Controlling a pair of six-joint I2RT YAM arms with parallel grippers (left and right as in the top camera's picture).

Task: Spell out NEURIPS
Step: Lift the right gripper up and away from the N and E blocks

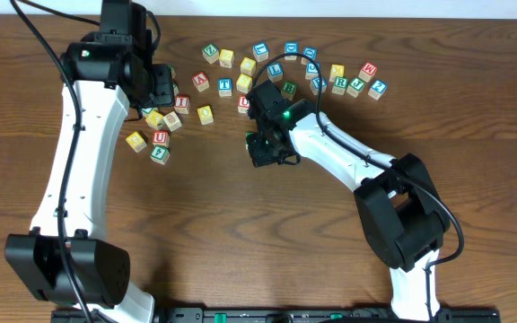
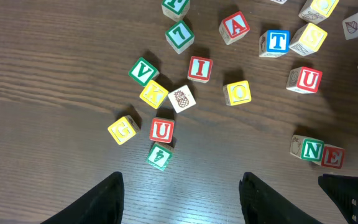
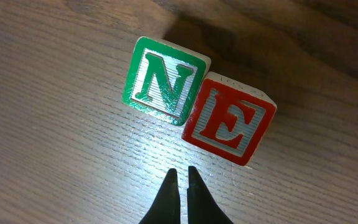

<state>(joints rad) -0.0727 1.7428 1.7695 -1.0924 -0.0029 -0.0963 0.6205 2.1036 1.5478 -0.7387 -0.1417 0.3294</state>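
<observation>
Closest in, the right gripper [image 3: 180,176] is hovering with its fingertips pressed together and nothing between them, just short of the green N cube [image 3: 165,81] and the red E cube [image 3: 230,124]. These two are sitting side by side and touching on the table [image 3: 55,155], slightly askew, probably as the start of the word. The left gripper [image 2: 182,193] is hanging wide apart and empty over the loose pile. The near U cube [image 2: 161,129] is lying closest to it, though a yellow G cube [image 2: 123,129] and a green number cube [image 2: 160,155] are crowding it. The far U cube [image 2: 304,79] is standing freer, nearer the N and E. Beyond, the red I cube [image 2: 199,68] is waiting, with the A cube [image 2: 234,27] and T cube [image 2: 274,42] lying farther off as distractors.
</observation>
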